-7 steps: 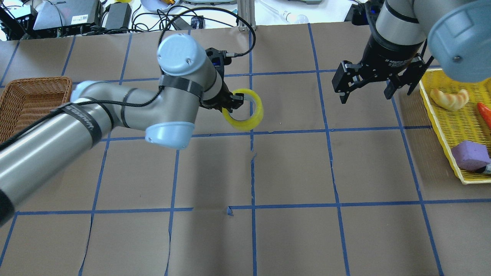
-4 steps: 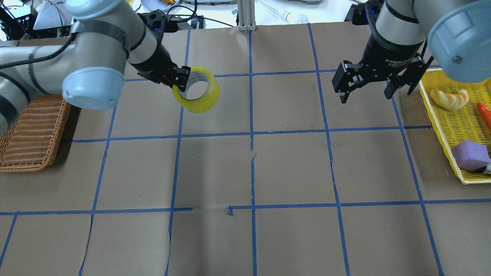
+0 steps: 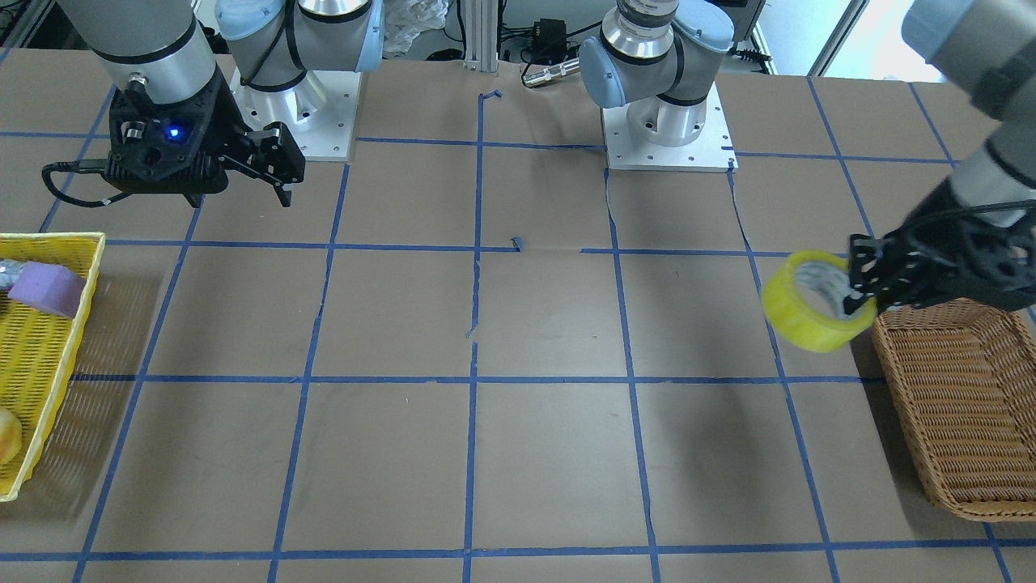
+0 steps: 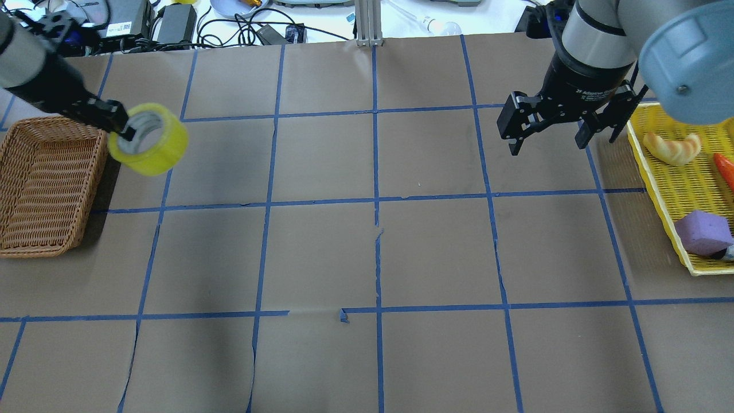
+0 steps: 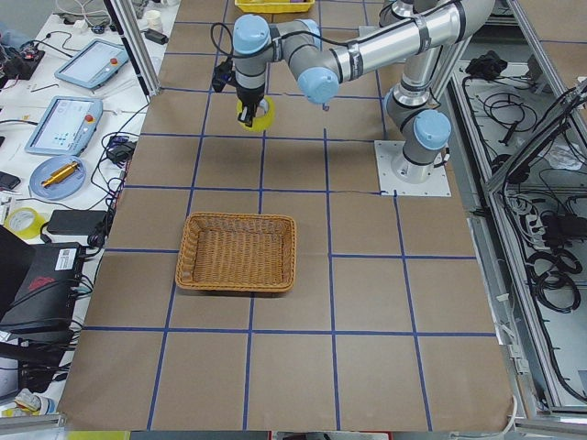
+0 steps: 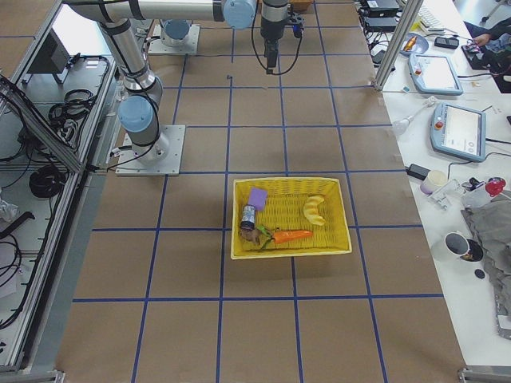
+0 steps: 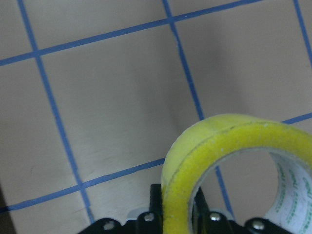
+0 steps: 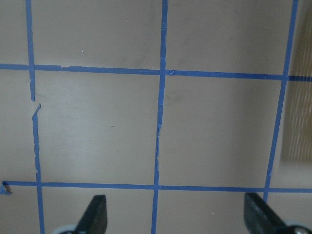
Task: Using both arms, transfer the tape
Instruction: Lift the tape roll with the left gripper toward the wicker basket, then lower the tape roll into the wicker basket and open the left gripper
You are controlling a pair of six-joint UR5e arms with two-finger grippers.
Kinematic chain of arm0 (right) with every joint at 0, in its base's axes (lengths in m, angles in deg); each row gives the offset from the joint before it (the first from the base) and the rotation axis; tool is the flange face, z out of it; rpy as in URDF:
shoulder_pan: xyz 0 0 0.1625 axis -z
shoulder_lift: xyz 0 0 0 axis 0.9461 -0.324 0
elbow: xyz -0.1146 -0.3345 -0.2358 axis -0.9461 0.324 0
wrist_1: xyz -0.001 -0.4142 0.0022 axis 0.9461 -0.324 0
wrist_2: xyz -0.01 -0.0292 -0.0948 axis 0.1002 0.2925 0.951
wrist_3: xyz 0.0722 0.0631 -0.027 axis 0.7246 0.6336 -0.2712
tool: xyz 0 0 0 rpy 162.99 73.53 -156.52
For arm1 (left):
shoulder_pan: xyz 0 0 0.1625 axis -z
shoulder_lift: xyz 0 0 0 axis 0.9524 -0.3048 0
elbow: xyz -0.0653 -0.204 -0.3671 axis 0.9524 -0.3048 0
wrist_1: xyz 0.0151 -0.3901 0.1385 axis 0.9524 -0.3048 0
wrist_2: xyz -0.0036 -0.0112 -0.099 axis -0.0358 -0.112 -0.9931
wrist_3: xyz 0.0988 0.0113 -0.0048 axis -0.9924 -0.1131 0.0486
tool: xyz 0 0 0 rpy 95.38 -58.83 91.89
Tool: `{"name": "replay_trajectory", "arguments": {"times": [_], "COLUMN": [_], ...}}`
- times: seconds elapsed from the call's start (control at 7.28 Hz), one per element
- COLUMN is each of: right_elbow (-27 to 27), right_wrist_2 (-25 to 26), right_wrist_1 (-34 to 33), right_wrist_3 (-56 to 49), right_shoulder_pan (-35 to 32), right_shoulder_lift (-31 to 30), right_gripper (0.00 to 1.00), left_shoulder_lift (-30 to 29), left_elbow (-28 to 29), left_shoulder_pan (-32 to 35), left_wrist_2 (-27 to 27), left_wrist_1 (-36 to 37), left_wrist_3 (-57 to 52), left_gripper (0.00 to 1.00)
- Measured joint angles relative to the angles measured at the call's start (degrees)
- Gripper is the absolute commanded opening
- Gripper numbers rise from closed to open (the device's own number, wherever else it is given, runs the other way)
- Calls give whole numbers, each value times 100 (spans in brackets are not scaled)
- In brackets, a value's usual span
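Note:
The yellow tape roll point(image 4: 165, 148) hangs in the air, held by its wall in my shut left gripper point(image 4: 126, 131), just right of the wicker basket's far corner. In the front-facing view the tape point(image 3: 809, 324) and left gripper point(image 3: 859, 285) are at the right, beside the basket. The left wrist view shows the tape point(image 7: 195, 156) close up, clamped between the jaws. It is small in the left view point(image 5: 254, 116). My right gripper point(image 4: 546, 140) is open and empty, high over the table's far right part; it also shows in the front-facing view point(image 3: 239, 188) and in the right wrist view point(image 8: 176, 219).
A brown wicker basket point(image 4: 86, 201) stands at the left edge, also seen in the front-facing view point(image 3: 898, 380). A yellow mesh tray point(image 4: 659, 192) at the right holds a purple block point(image 4: 702, 231), a croissant point(image 4: 671, 148) and a carrot point(image 4: 725, 172). Cables and devices lie beyond the far edge.
My left arm has swung left with the tape, from near the table's middle to beside the wicker basket. The right arm has not moved.

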Motion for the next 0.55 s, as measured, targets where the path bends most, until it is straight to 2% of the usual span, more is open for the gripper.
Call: {"name": "replay_trajectory", "arguments": {"times": [0.27,0.55], "right_elbow": [-8,-13], "right_wrist_2": [15,37], "right_wrist_1": [1,1], "right_wrist_3": [22,42], "right_shoulder_pan": [0,0], "right_shoulder_lift": [5,7], "right_gripper": [100,100], "left_shoulder_lift": [-529,-1372], "left_elbow": [247,858], "left_shoulder_pan": [-1362,-1806], "left_wrist_2": [74,355], "left_wrist_1": [181,550], "left_wrist_3": [-1071,-1239], "left_gripper": [0,0]}}
